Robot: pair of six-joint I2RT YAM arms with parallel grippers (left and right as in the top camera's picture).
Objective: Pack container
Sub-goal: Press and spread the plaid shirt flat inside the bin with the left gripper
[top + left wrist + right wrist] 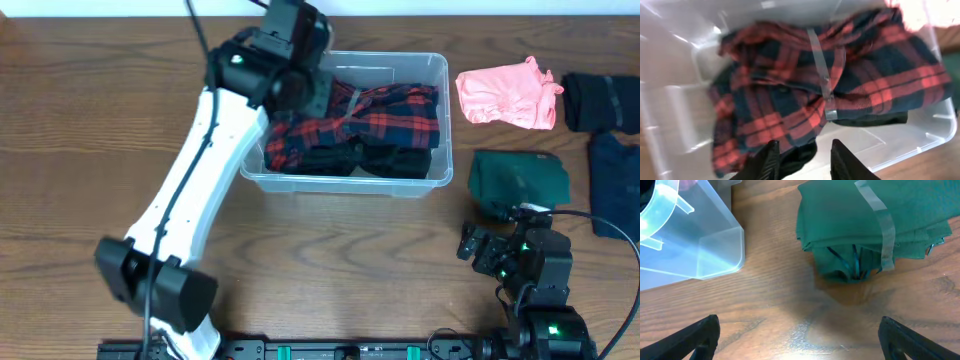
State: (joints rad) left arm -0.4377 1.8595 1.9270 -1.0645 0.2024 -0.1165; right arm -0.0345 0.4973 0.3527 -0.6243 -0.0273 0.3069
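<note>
The clear plastic container (440, 75) stands at the back centre of the table. It holds a red and navy plaid garment (375, 115) bound with clear tape, lying on a black garment (400, 160). The left wrist view shows the plaid garment (850, 85) inside the container (675, 115). My left gripper (804, 152) is mostly shut, just above the container's left part (300, 85). My right gripper (800, 335) is open wide and empty, low over the bare table in front of a folded green garment (860, 220), which also shows in the overhead view (520, 180).
A pink garment (508, 92) lies right of the container. A black garment (605, 100) and a navy garment (615, 180) lie at the right edge. The container's corner (700, 245) shows left in the right wrist view.
</note>
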